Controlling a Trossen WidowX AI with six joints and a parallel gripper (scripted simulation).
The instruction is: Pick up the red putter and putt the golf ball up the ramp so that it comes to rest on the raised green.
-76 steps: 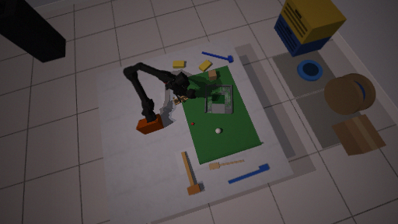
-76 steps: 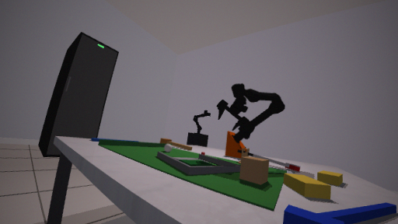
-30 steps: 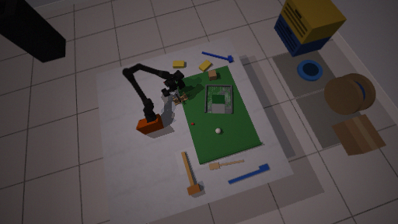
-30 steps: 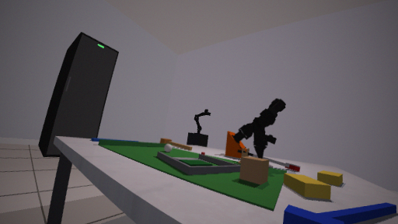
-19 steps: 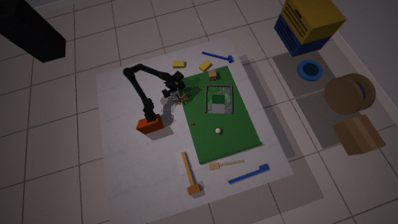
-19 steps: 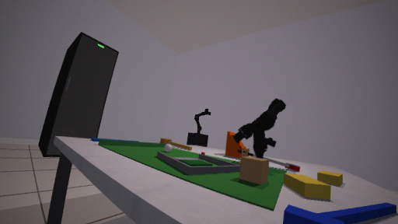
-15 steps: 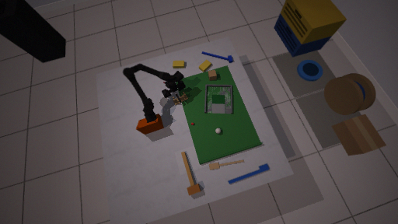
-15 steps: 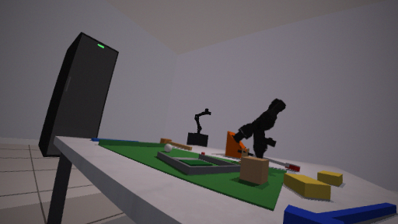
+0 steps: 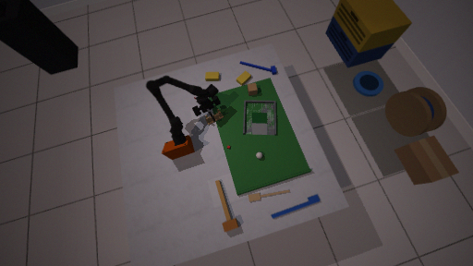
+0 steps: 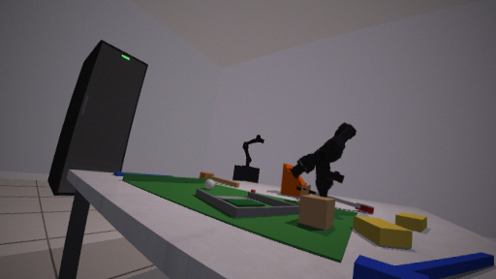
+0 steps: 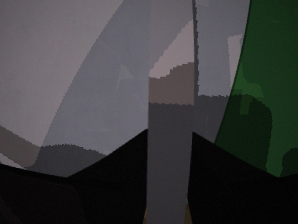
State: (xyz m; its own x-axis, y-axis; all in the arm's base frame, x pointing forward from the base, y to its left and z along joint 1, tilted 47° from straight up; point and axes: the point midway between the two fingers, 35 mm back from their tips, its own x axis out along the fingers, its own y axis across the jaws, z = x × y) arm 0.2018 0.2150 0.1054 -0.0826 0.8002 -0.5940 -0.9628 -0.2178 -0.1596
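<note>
Hand (image 9: 213, 116) low over bench (image 9: 152, 203), at left edge of green mat (image 9: 272, 162), clenched on grey shaft of red putter (image 11: 169, 183); shaft runs straight between dark fingers in wrist view. Putter's red head (image 10: 366, 209) rests on bench beyond brown block (image 10: 317, 211). Golf ball (image 9: 259, 155) sits mid-mat, apart from hand. Raised green (image 9: 260, 118) near mat's far end.

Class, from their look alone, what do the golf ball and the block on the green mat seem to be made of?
Golf ball: smooth white, probably hard plastic; its matte surface shows no dimples at this size. Block: flat tan faces and sharp edges suggest wood or cardboard; no grain is visible, so it stays open.
</note>
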